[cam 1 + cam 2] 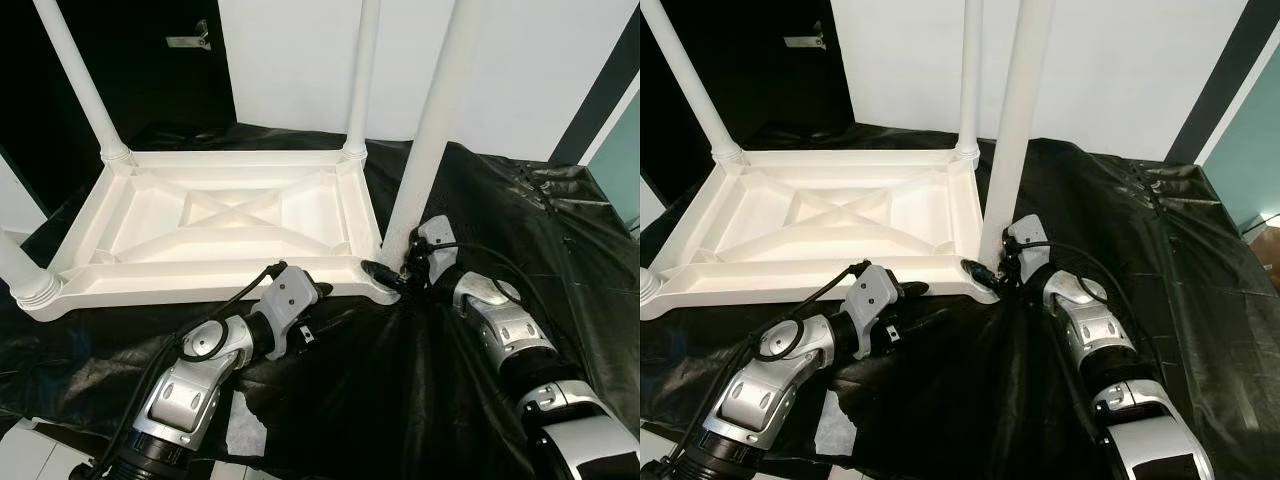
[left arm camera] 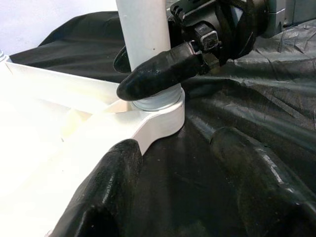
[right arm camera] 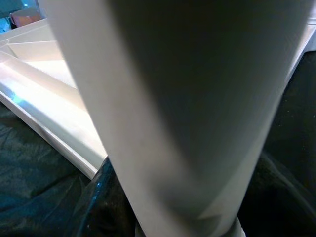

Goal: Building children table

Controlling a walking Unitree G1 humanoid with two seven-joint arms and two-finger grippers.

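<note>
On black sheeting [image 1: 480, 200], upturned table top [image 1: 215, 225], near leg [image 1: 425, 130] upright, right gripper [image 1: 392, 276] grasping its base, left gripper [image 2: 182, 192] released.

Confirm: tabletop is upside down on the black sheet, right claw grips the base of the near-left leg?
Not quite. The right claw grips the base of the near-right leg, as the left eye view shows. The tabletop is upside down on the black sheet.

Work table covered by black plastic sheeting [image 1: 480, 200], creased. White tabletop [image 1: 220, 225] lies upside down directly on the sheeting, legs pointing up.
</note>
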